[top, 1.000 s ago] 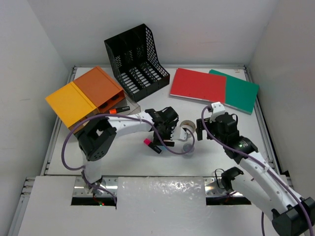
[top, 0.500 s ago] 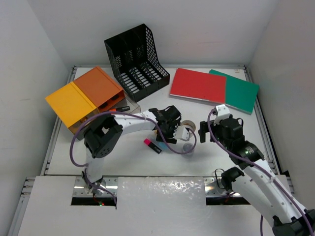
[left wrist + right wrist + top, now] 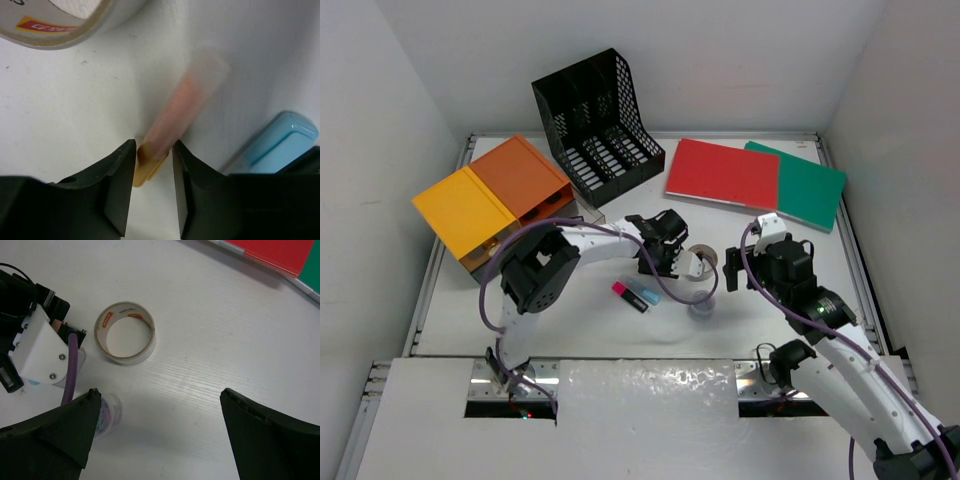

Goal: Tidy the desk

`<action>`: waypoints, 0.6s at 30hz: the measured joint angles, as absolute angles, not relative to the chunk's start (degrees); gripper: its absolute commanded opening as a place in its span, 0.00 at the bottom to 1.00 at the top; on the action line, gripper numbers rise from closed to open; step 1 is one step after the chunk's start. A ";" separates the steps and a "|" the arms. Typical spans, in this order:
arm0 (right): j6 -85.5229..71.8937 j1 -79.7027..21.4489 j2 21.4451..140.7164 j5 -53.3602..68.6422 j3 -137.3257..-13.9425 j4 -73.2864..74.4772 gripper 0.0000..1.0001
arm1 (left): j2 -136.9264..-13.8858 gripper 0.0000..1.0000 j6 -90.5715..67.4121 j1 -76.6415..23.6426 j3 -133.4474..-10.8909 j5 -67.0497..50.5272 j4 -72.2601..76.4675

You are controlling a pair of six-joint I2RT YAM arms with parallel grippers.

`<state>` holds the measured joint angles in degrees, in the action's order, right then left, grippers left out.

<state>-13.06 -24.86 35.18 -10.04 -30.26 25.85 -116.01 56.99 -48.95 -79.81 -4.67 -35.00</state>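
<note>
White flat rail-edged table [image 3: 570,325], spread under all the clutter, rigid, not for lifting; pinches left hand [image 3: 154,150] narrowly on orange end of seemingly light, slick translucent pink pen [image 3: 187,100]; holds right hand [image 3: 160,395] wide, empty.

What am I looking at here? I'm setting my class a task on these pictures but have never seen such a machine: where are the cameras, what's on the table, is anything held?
These are two robot arms bolted at a white desk, each ending in a two-finger gripper. The wide picture looks down from above; the other two come from a camera on each wrist. On the desk lie a black mesh file rack, an orange-yellow box, a red folder, a green folder, a tape roll and a pink marker. The left gripper appears to pinch the end of a blurred orange-pink pen. The right gripper hangs open near the tape roll, holding nothing.
</note>
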 measured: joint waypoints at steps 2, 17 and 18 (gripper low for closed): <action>-13.04 -24.86 35.05 -10.04 -30.26 25.82 0.99 | -116.53 0.25 56.60 -48.75 -80.44 -4.84 -34.74; -13.06 -24.86 35.46 -10.39 -30.37 26.06 0.99 | -117.32 0.00 49.69 -46.52 -81.91 -5.37 -32.80; -13.06 -24.86 35.35 -10.57 -30.48 26.26 0.99 | -117.34 0.00 48.42 -46.02 -82.24 -5.37 -32.91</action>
<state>-13.06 -24.86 35.35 -10.57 -30.48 26.26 -117.34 48.42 -46.02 -82.24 -5.37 -32.91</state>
